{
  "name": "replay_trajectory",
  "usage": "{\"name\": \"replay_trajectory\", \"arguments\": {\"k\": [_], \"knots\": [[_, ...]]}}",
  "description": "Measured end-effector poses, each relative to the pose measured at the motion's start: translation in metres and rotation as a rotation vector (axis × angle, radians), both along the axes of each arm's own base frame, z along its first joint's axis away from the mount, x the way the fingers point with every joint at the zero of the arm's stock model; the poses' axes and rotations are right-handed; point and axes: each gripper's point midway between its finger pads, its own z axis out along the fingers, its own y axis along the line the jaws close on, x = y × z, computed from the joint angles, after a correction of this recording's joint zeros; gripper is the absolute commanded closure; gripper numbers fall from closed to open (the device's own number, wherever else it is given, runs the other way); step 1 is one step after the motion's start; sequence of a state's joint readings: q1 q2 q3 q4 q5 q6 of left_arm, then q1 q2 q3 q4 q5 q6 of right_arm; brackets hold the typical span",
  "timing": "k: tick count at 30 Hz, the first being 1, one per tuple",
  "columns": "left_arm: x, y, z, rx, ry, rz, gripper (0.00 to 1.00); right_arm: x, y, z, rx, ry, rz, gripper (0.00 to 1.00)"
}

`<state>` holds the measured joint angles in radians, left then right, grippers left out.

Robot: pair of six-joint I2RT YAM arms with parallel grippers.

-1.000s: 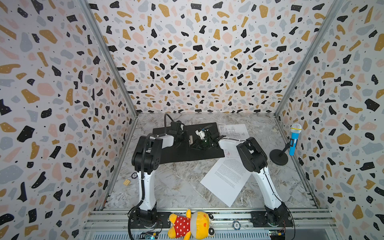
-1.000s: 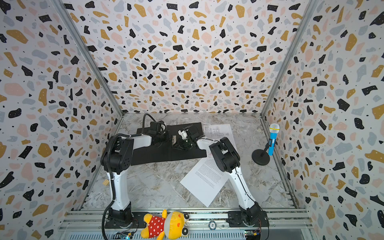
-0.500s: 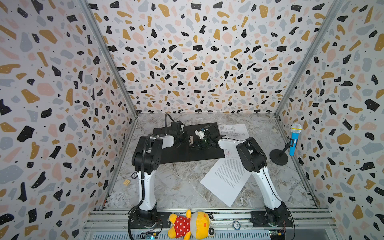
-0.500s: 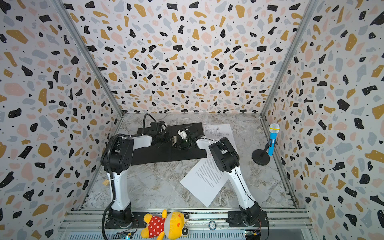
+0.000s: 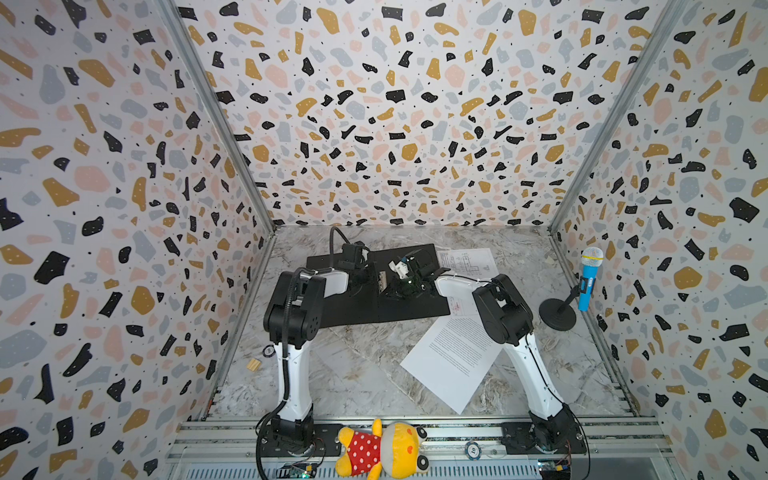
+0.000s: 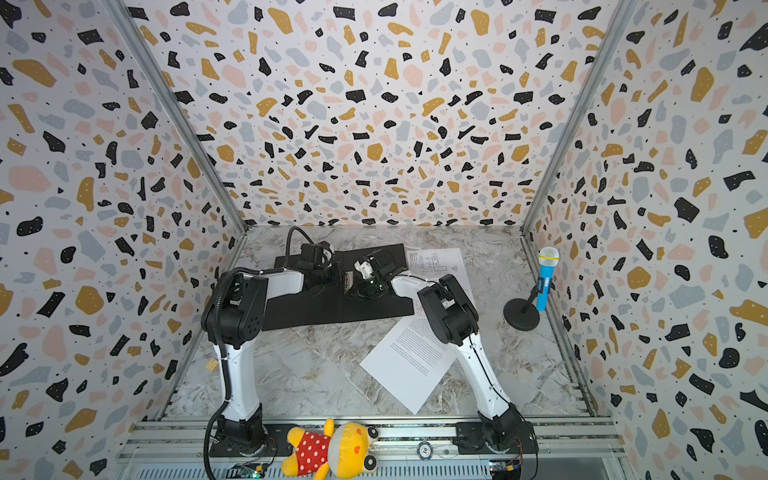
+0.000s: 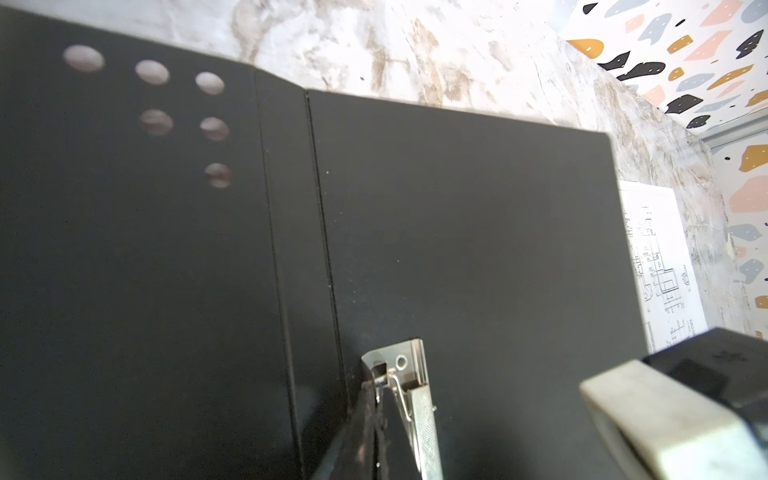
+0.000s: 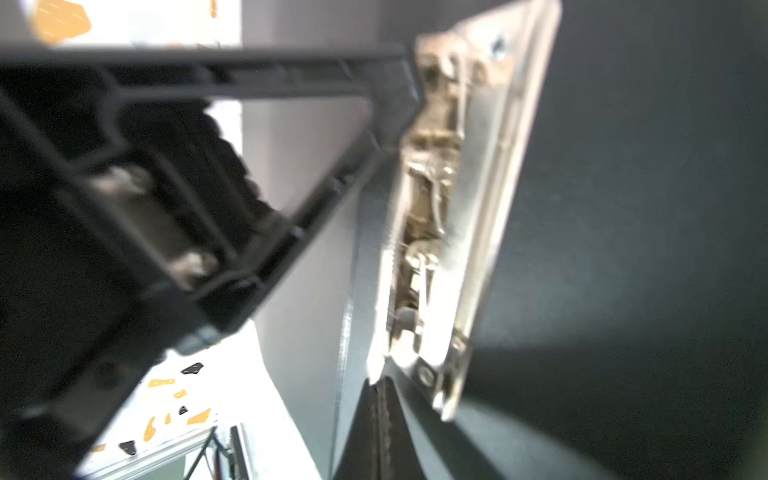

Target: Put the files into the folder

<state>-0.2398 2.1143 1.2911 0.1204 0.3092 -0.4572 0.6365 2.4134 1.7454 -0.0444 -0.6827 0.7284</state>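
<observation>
Nearest the front rail, well short of both jaws, lay a yellow plush toy in a red dotted dress (image 5: 382, 451). On the grey marble-patterned tabletop (image 5: 353, 374), nearer than the jaws and off to their right, the white paper sheet of dense printed text (image 5: 453, 357) lay flat and askew, outside the folder. Farther back, the thin flat folder (image 5: 353, 307) lay spread open with its black inside up, and both arms reached over it to the silver metal spine clip (image 7: 415, 365). The left gripper (image 7: 376, 401) had its jaws pressed fully together with its tip against one end of that clip; the right gripper (image 8: 381, 395), jaws likewise closed tight, met the clip's opposite end. Whether either pinched any part of the clip could not be told. Just right of the jaws, beside the folder's edge, lay the white sheet of technical line drawings (image 5: 469, 262). Well to their right stood a blue toy microphone on a black round stand (image 5: 588, 282).
</observation>
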Motion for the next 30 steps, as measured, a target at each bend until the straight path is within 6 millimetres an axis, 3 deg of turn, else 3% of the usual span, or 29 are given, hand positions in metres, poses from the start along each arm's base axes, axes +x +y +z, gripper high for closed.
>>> {"name": "replay_trajectory", "arguments": {"k": [7, 14, 30], "knots": [[0.0, 0.0, 0.0, 0.027, -0.003, -0.015, 0.95, 0.001, -0.003, -0.001, -0.03, -0.03, 0.017, 1.0], [0.0, 0.0, -0.001, 0.037, -0.004, -0.018, 0.95, 0.001, -0.002, 0.001, -0.001, -0.026, 0.02, 0.85], [0.0, -0.001, -0.001, 0.036, -0.004, -0.019, 0.95, 0.006, -0.016, 0.011, 0.084, 0.037, -0.051, 0.81]]}}
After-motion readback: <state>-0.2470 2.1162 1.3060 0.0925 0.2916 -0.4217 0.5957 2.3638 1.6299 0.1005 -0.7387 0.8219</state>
